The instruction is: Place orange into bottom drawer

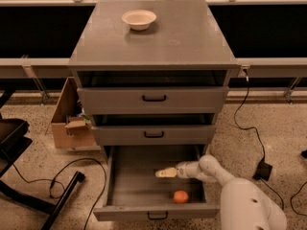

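We see the small, round, smooth-skinned orange (181, 196) lying in the open grey bottom drawer (153, 212), near its front, apart from our cream-tipped end effector (165, 172), whose grip state is unclear.

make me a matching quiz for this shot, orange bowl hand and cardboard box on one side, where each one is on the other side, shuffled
Things
1. orange
2. bowl
3. hand
4. cardboard box

Places
a. on the floor, left of the cabinet
b. lying in the open bottom drawer, near its front
c. on top of the cabinet
d. reaching over the open bottom drawer, apart from the fruit

Pairs: 1-b, 2-c, 3-d, 4-a
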